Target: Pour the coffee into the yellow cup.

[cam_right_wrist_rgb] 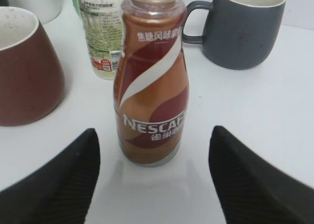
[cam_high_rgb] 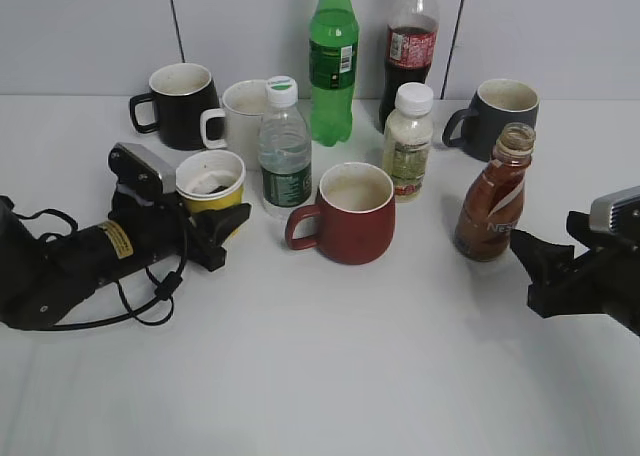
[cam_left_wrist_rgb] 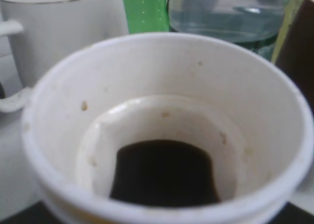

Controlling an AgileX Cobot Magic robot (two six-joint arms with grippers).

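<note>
Standing uncapped on the white table (cam_high_rgb: pixel 330 376), the coffee bottle (cam_high_rgb: pixel 494 196) sits at about three o'clock in the exterior view, just beyond the right gripper (cam_high_rgb: pixel 535 266). In the right wrist view the two black fingers (cam_right_wrist_rgb: pixel 54 184) are spread wide and hold nothing; the bottle stands at twelve o'clock from them, centred on the gap but apart from both.

The yellow cup (cam_high_rgb: pixel 210 181) stands at nine o'clock, upright, with the left gripper (cam_high_rgb: pixel 222 238) reaching under and around its base. Whether those jaws are clamped on it cannot be told. The left wrist view looks into the cup's white interior, where a dark pool of coffee (cam_left_wrist_rgb: pixel 164 172) lies at the bottom.

The table is plain white, backed by a pale panelled wall (cam_high_rgb: pixel 90 26). A red mug (cam_high_rgb: pixel 350 214) stands at the centre, with a grey mug (cam_high_rgb: pixel 498 116) at two o'clock and a water bottle (cam_high_rgb: pixel 284 151) beside the cup.

The coffee bottle's brown label reads "NESCAFE" in white, with Chinese characters above and below.
</note>
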